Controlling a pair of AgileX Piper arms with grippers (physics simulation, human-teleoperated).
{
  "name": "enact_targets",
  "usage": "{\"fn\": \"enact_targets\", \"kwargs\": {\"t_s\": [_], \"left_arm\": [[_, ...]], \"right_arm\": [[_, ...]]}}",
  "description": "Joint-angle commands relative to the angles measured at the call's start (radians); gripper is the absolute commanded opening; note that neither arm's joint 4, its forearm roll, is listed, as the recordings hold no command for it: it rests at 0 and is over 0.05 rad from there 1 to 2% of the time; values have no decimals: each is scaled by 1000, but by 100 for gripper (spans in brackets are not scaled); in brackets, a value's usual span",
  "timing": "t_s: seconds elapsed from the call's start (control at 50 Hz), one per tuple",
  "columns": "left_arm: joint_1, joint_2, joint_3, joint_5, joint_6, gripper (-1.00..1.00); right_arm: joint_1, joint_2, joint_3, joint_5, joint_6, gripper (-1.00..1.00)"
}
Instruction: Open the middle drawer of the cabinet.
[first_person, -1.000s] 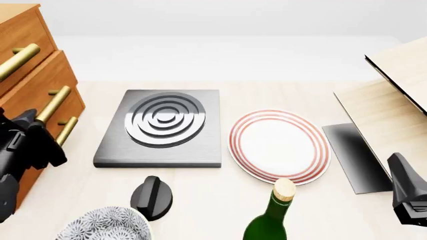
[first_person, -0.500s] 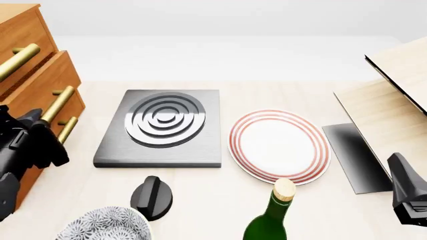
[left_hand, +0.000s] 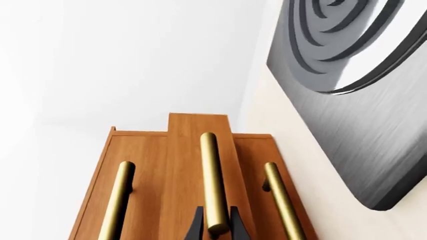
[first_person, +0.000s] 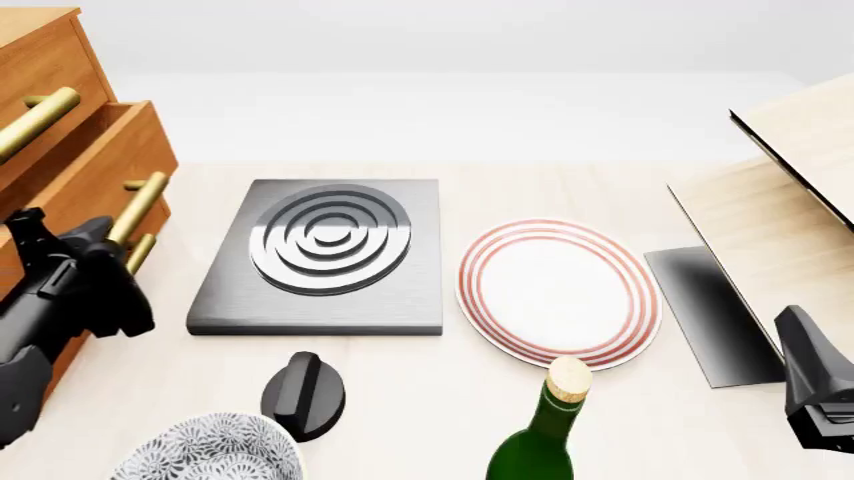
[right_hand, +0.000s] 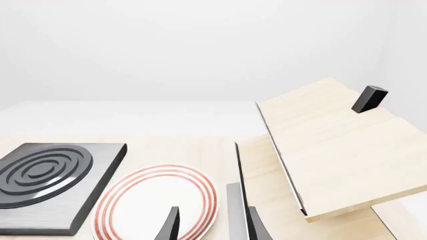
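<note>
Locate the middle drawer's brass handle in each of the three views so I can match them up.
Front view: the middle drawer's handle at far left, left gripper shut on it.
Left wrist view: central bar of three, between the fingertips.
Right wrist view: not in it.
Shared landmark: the ringed grey stove plate.

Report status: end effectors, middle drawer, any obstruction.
Left end effector shut on middle drawer handle. Right end effector open, idle over plate. Drawer out past the other two. Nothing blocking.
</note>
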Motion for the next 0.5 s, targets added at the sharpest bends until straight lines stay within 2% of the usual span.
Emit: {"fn": "enact_targets", "kwargs": {"t_s": [0.02,0.5], "left_arm": [[-119,-1,-23,-26,5,-100],[-162,6,-35,-15,-3,-100]], "right_arm": [[-2,0,1,-3,0,100],[-2,0,1,-3,0,100]]}}
